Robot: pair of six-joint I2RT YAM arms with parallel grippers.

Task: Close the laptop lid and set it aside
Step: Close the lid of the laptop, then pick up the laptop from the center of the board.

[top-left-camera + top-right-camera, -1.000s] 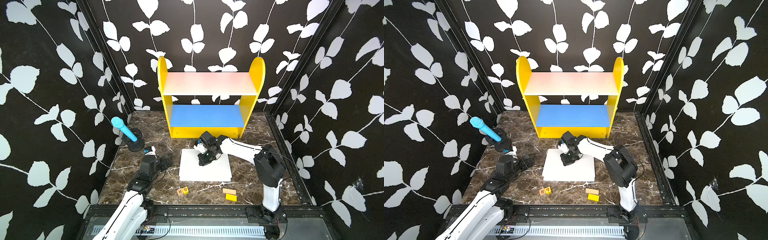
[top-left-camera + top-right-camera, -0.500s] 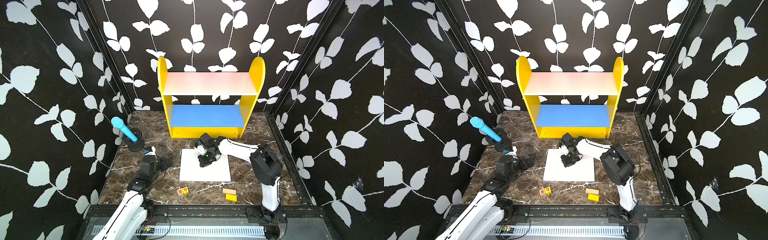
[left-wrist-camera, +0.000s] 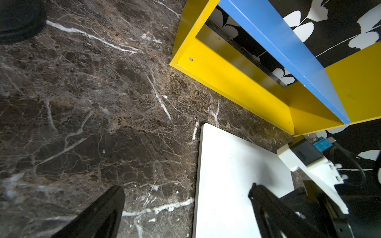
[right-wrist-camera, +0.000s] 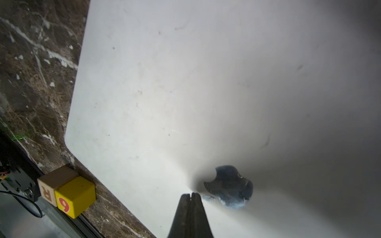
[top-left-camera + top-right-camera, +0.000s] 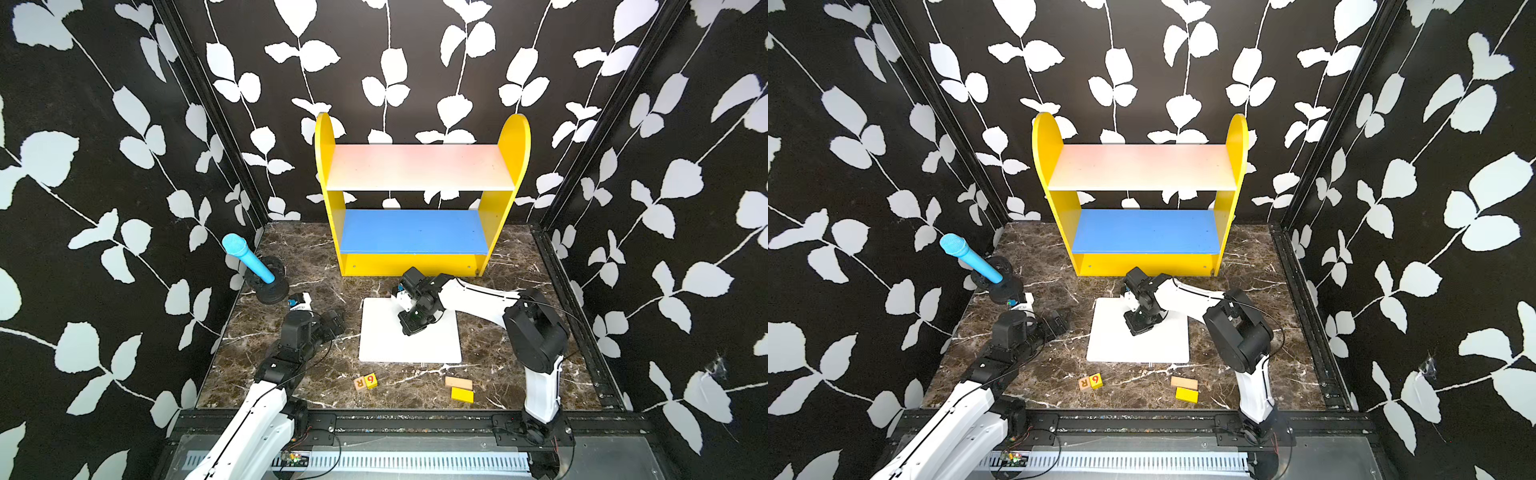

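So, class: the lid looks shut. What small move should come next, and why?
Probably lift the right hand off the thin silver-white laptop: its lid already lies flat, and the shut right hand seems to rest on it by the dark apple logo.

"R" on wooden block (image 4: pixel 56 182), "6" on yellow block (image 4: pixel 75 196); lid (image 4: pixel 185 82): apple logo (image 4: pixel 228 186).

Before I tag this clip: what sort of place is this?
Probably a robot test booth: leaf-print walls box in a marble-look tabletop, left arm and right arm mounted at its front.
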